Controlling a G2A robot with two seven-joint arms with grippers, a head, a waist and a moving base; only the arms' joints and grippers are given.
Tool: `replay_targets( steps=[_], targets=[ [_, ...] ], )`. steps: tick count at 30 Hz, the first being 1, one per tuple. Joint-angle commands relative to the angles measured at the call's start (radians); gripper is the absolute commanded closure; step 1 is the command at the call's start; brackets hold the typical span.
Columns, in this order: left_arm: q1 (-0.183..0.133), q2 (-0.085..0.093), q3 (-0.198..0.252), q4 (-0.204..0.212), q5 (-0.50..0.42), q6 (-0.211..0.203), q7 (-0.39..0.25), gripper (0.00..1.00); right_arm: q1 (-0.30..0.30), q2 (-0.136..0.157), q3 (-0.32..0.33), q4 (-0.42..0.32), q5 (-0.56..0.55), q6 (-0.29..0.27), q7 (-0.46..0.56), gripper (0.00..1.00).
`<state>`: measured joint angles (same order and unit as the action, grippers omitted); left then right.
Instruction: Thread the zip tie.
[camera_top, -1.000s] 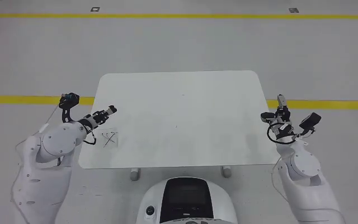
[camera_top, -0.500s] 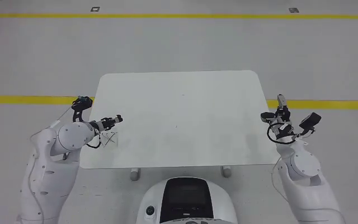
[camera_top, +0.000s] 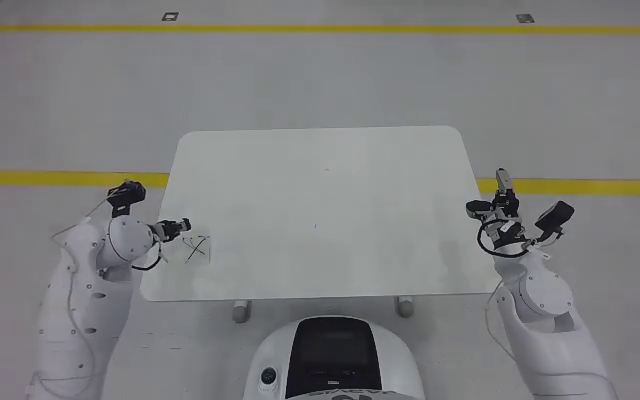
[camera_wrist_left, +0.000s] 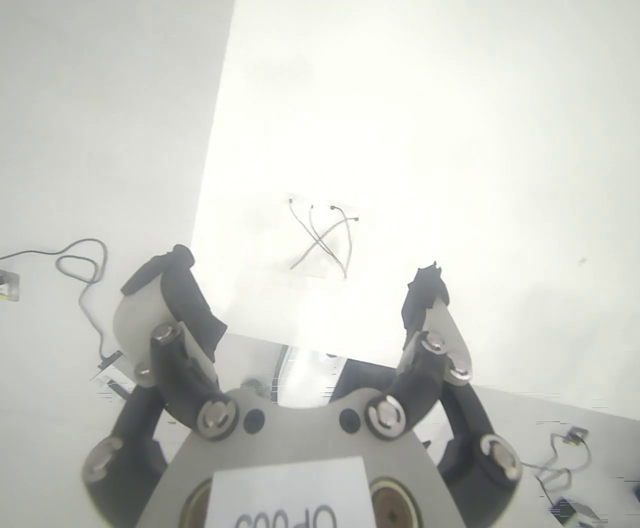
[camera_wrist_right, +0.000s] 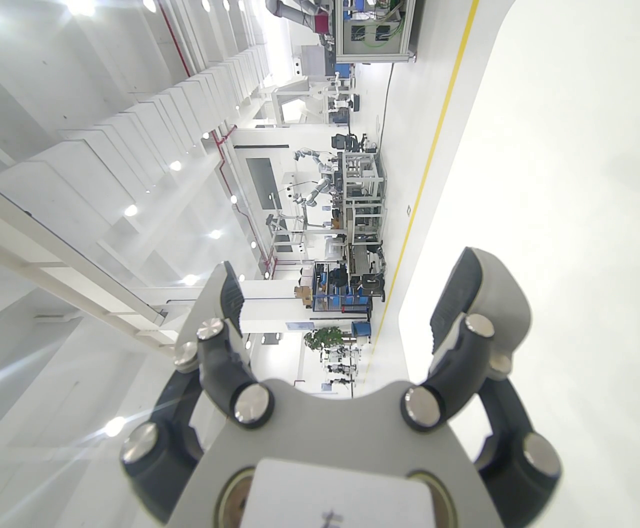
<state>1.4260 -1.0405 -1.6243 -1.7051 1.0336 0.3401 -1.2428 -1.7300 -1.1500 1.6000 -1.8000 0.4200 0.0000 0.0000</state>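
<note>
A few thin zip ties (camera_top: 198, 248) (camera_wrist_left: 322, 240) lie crossed over one another in a small loose heap on the white bench (camera_top: 320, 200) (camera_wrist_left: 400, 125), near its front left corner and close to the left edge. The left claw (camera_top: 183, 226) (camera_wrist_left: 304, 267) hangs over that same edge, just beside the heap; its two black-tipped fingers (camera_wrist_left: 172, 280) stand wide apart with nothing between them, and in the left wrist view the ties lie on the bench beyond the fingertips, clear of both. The right claw (camera_top: 503, 192) (camera_wrist_right: 347, 265) sits off the bench past its right edge, above the grey floor, well apart from the ties. Its fingers are spread wide too and hold nothing. A yellow line (camera_top: 560, 186) runs across the floor behind both arms, passing under the bench.
</note>
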Motion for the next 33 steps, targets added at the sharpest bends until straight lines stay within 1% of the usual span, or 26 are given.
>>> replay_targets(
  steps=[1,3,5,6,7,9,10,12,18,19,20,21,22,24,25,28,29,30,31,33],
  targets=[
    [0.001,0.0,0.001,-0.001,-0.045,0.0,0.001,0.0,0.0,0.0,0.0,0.0,0.0,0.0,0.0,0.0],
    [0.001,0.0,0.001,-0.001,-0.045,0.0,0.001,0.0,0.0,0.0,0.0,0.0,0.0,0.0,0.0,0.0],
    [0.003,0.003,0.009,0.01,0.003,-0.004,0.001,0.0,0.0,0.0,0.0,0.0,0.0,0.0,0.0,0.0],
    [-0.009,0.004,0.034,0.015,0.033,-0.012,-0.043,0.0,0.0,0.0,0.0,0.0,0.0,0.0,0.0,0.0],
    [-0.024,0.004,0.044,0.017,0.045,-0.001,-0.067,0.0,0.0,0.0,0.0,0.0,0.0,0.0,0.0,0.0],
    [-0.043,0.003,0.063,0.032,0.069,0.0,-0.111,0.0,0.0,0.0,0.0,0.0,0.0,0.0,0.0,0.0],
    [-0.057,-0.001,0.067,0.042,0.065,0.0,-0.131,0.0,0.0,0.0,0.0,0.0,0.0,0.0,0.0,0.0],
    [-0.066,-0.004,0.077,0.043,0.082,0.0,-0.133,0.0,0.0,0.0,0.0,0.0,0.0,0.0,0.0,0.0],
    [-0.066,-0.004,0.077,0.043,0.082,0.0,-0.133,0.0,0.0,0.0,0.0,0.0,0.0,0.0,0.0,0.0],
    [-0.066,-0.004,0.074,0.055,0.087,0.0,-0.124,0.0,0.0,0.0,0.0,0.0,0.0,0.0,0.0,0.0],
    [-0.067,-0.006,0.072,0.077,0.088,0.0,-0.112,0.0,0.0,0.0,0.0,0.0,0.0,0.0,0.0,0.0],
    [-0.074,-0.01,0.077,0.09,0.076,0.0,-0.106,0.0,0.0,0.0,0.0,0.0,0.0,0.0,0.0,0.0],
    [-0.081,-0.014,0.081,0.098,0.053,0.0,-0.111,0.0,0.0,0.0,0.0,0.0,0.0,0.0,0.0,0.0],
    [-0.099,-0.02,0.076,0.116,0.015,0.0,-0.145,0.0,0.0,0.0,0.0,0.0,0.0,0.0,0.0,0.0],
    [-0.104,-0.022,0.075,0.125,-0.001,0.0,-0.147,0.0,0.0,0.0,0.0,0.0,0.0,0.0,0.0,0.0],
    [-0.123,-0.028,0.08,0.181,-0.052,0.0,-0.147,0.0,0.0,0.0,0.0,0.0,0.0,0.0,0.0,0.0],
    [-0.129,-0.029,0.08,0.206,-0.073,0.0,-0.147,0.0,0.0,0.0,0.0,0.0,0.0,0.0,0.0,0.0],
    [-0.144,-0.03,0.085,0.227,-0.088,0.0,-0.147,0.0,0.0,0.0,0.0,0.0,0.0,0.0,0.0,0.0],
    [-0.152,-0.028,0.092,0.229,-0.073,0.0,-0.147,0.0,0.0,0.0,0.0,0.0,0.0,0.0,0.0,0.0],
    [-0.152,-0.028,0.092,0.229,-0.073,0.0,-0.147,0.0,0.0,0.0,0.0,0.0,0.0,0.0,0.0,0.0]
  ],
)
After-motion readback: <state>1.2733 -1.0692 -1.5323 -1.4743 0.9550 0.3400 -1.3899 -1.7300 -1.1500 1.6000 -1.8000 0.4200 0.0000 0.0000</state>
